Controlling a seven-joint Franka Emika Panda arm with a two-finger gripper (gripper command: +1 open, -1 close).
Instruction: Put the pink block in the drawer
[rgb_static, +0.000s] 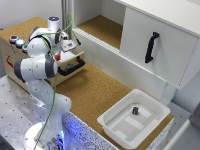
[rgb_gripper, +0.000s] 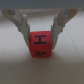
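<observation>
In the wrist view the pink block (rgb_gripper: 41, 44), with a black "H" on its face, sits between my two fingers (rgb_gripper: 24, 26), which press against its sides. A pale surface lies beneath it. In the exterior view my gripper (rgb_static: 59, 54) hangs over the pulled-out plywood drawer (rgb_static: 67, 64), just behind its black bar handle (rgb_static: 72, 67). The pink block (rgb_static: 58, 57) shows there as a small red spot at the fingertips. Whether the block rests on the drawer floor cannot be told.
The small wooden cabinet (rgb_static: 12, 55) carries coloured buttons (rgb_static: 19, 42) on top. A white bin (rgb_static: 112, 125) at the exterior view's right holds a small dark object (rgb_static: 135, 110). Behind stands a big white door (rgb_static: 135, 35) with a black handle (rgb_static: 151, 47). Cork covers the table (rgb_static: 90, 92).
</observation>
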